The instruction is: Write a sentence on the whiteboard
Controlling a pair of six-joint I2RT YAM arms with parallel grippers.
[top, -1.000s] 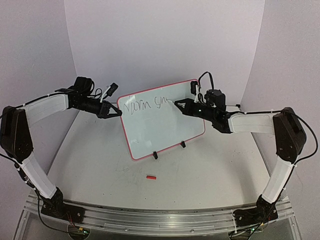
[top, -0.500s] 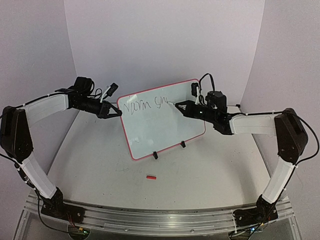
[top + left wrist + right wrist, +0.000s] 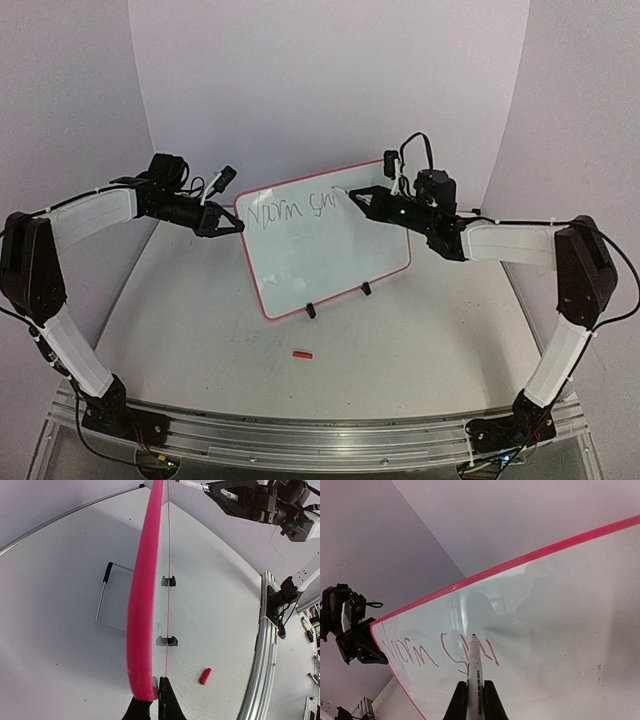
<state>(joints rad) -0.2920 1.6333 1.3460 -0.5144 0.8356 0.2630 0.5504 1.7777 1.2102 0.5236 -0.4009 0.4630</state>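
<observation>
Two grips to mind: left gripper (image 3: 236, 226) clamped on the left edge of the whiteboard (image 3: 330, 260), upright at mid-table, right gripper (image 3: 475, 700) pinching the marker (image 3: 474, 662) — I'd press lightly, holding the sentence (image 3: 295, 209) level.

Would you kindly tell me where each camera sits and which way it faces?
Top: above and behind the bases, looking down at the whiteboard; both arms show.
Left wrist: looks along the whiteboard's pink rim from the left tool clamping it.
Right wrist: looks along the marker in the right tool at the writing.
Shared: top and left wrist both show the red cap.
</observation>
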